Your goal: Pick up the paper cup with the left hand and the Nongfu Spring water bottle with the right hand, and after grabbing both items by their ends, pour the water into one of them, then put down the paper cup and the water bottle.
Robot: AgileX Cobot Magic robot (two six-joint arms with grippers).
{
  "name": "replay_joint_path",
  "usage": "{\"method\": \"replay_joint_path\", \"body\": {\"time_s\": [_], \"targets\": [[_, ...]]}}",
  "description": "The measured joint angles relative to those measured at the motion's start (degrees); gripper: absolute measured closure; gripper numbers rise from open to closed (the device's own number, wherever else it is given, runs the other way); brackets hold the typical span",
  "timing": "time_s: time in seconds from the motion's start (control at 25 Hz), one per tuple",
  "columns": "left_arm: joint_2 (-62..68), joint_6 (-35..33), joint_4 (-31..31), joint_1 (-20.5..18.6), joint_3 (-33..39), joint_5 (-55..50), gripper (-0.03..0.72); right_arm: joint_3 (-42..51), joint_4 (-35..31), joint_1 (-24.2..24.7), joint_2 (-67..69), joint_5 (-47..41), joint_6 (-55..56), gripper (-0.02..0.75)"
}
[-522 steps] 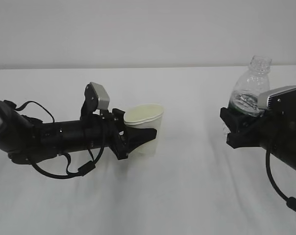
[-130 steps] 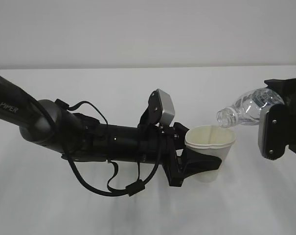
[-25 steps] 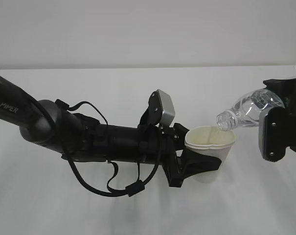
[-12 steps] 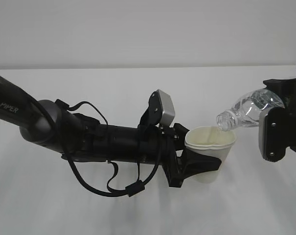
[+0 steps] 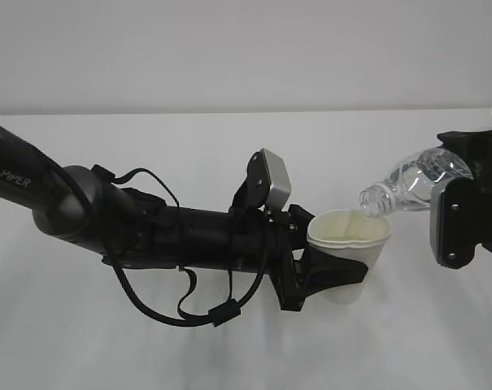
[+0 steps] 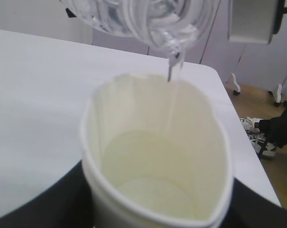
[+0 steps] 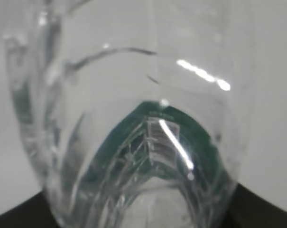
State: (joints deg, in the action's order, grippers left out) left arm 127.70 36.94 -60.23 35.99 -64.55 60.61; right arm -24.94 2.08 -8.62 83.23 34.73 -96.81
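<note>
**Bottle tipped over the cup, water trickling in**

The left hand's pincer [image 5: 331, 276] is clamped round the lower wall of the paper cup [image 5: 350, 244], squeezing its rim out of round, and holds it upright clear of the white worktop [image 5: 229, 349]. To the cup's right, the right hand's pincer [image 5: 450, 213] grips the Nongfu Spring water bottle [image 5: 412, 183] by its base end; its fingertips are mostly hidden, but the right wrist view shows the bottle wedged between dark jaws.

What matters now is the bottle's long axis: it runs from the right pincer down and leftward, with the open neck lowest, just above the cup's right-hand rim. From the left wrist view a thin thread of water [image 6: 171, 71] drops from the mouth into the cup, where a shallow pool seems to lie, though the picture is soft there.

I judge the pour is under way; ending it calls for the right arm to swing the neck back upward.
</note>
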Motion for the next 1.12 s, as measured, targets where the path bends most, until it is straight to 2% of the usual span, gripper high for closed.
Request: {"method": "replay_joint_path", "body": {"time_s": [1.12], "targets": [[0.00,0.00,-0.93,0.00,0.00,-0.13,0.271,0.00,0.92,0.00,0.00,0.12,0.00,0.335]]}}
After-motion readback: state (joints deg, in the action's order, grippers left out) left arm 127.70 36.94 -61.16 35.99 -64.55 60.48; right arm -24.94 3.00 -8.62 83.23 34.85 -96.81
